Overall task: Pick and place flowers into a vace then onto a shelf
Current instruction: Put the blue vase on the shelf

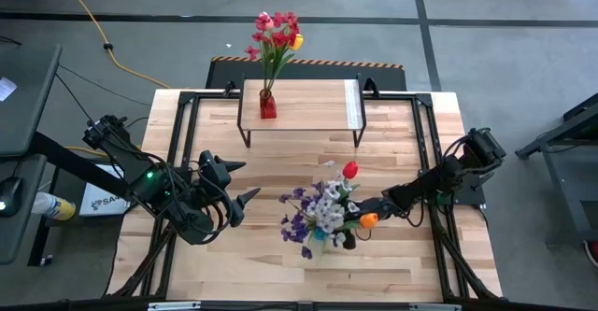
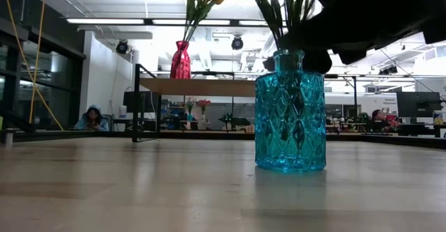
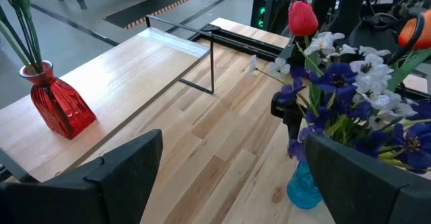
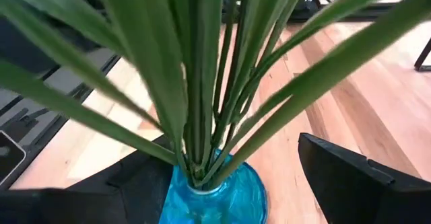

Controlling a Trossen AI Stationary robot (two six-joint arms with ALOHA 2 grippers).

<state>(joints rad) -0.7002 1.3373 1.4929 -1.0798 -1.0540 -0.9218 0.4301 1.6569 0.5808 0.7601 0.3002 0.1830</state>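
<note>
— Where do we find the flowers right now?

— We see one bunch (image 1: 322, 213) standing in a turquoise glass vase (image 2: 290, 113) near the middle of the worktop (image 1: 280, 274), a little toward its right edge: purple and whitish sprays with a red tulip (image 3: 303, 17) on top and an orange tulip (image 1: 368, 220) on the side facing the right edge. We count a second bunch (image 1: 276, 35), red and pink with one yellow bloom, in a red glass vase (image 3: 59, 104) on the shelf (image 1: 308, 106) at the far edge of the worktop.

— And what do we make of the right claw?

— We see the right claw (image 4: 229, 177) at the neck of the turquoise vase, its fingers (image 4: 357, 180) spread wide to either side of the green stems (image 4: 202, 83). From the wrist camera we find the vase mouth between them, with a gap on each side, so nothing is gripped.

— And the left claw?

— We find the left claw (image 1: 245, 182) near the left edge of the worktop, well apart from the bouquet and pointing toward it. Its fingers (image 3: 124, 170) stand wide and hold nothing.

— Anything beyond the worktop?

— In the low view we notice a person in a blue hood (image 2: 91, 118) seated far back in the room.
</note>
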